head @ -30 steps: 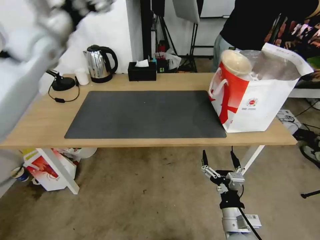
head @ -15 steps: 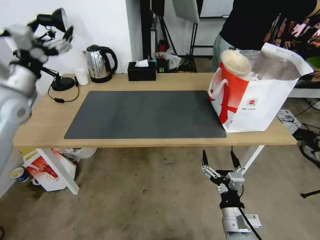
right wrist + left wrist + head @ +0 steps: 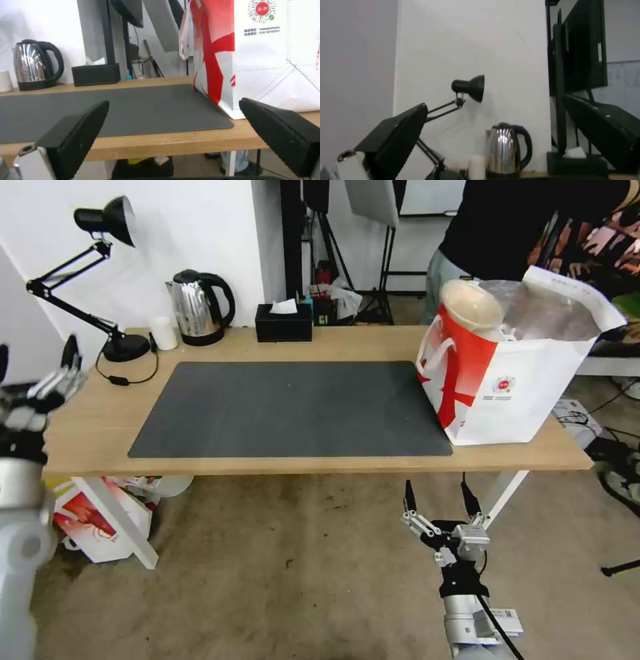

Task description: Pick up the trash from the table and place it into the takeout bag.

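Observation:
The takeout bag (image 3: 513,387), white with a red band and foil lining, stands open on the right end of the table (image 3: 93,407); it also shows in the right wrist view (image 3: 266,57). A shallow beige bowl (image 3: 470,303) of the trash leans in the bag's mouth on its left side. The dark grey mat (image 3: 293,407) lies bare. My left gripper (image 3: 35,359) is open at the table's left end, holding nothing. My right gripper (image 3: 437,493) is open and empty, below the table's front edge, in front of the bag. In the wrist views, the left gripper (image 3: 495,101) faces the wall and the right gripper (image 3: 174,101) faces the mat.
Along the table's back stand a black desk lamp (image 3: 107,227), a small white cup (image 3: 163,333), a steel kettle (image 3: 199,308) and a black tissue box (image 3: 285,323). A red-and-white box (image 3: 93,520) sits on the floor under the left end. A person (image 3: 527,227) stands behind the bag.
My left arm has swung down from high at the left to beside the table's left end. The right arm, the bag and the bowl have not moved.

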